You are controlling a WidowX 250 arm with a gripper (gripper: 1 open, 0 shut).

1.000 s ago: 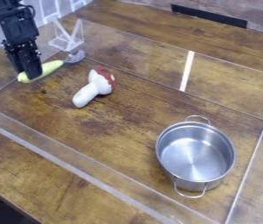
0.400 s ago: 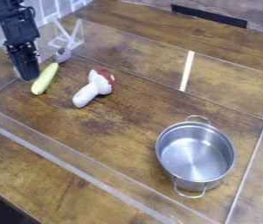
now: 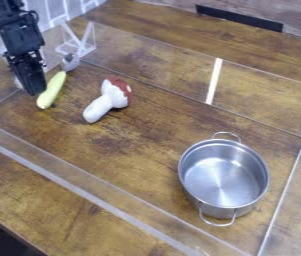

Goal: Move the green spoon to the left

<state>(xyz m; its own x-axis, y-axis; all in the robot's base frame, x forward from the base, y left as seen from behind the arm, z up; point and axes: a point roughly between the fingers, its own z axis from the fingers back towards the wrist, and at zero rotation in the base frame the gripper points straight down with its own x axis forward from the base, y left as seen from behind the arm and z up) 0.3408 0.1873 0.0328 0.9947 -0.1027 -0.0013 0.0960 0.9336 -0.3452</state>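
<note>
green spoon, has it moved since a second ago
Yes. The green spoon has swung from lying flat to nearly upright in view, though no closer to the mushroom.

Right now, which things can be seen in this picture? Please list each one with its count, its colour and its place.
green spoon: one, yellow-green, far left of the table, lying beside the pincer.
toy mushroom: one, white with a red cap, lying right of the spoon.
steel pot: one, silver, two handles, lower right, empty.
clear barrier: transparent panels around the work area.
table: one, dark brown wood.
pincer: one, black, far left, pointing down, shut, next to the spoon; whether it touches the spoon I cannot tell.
</note>
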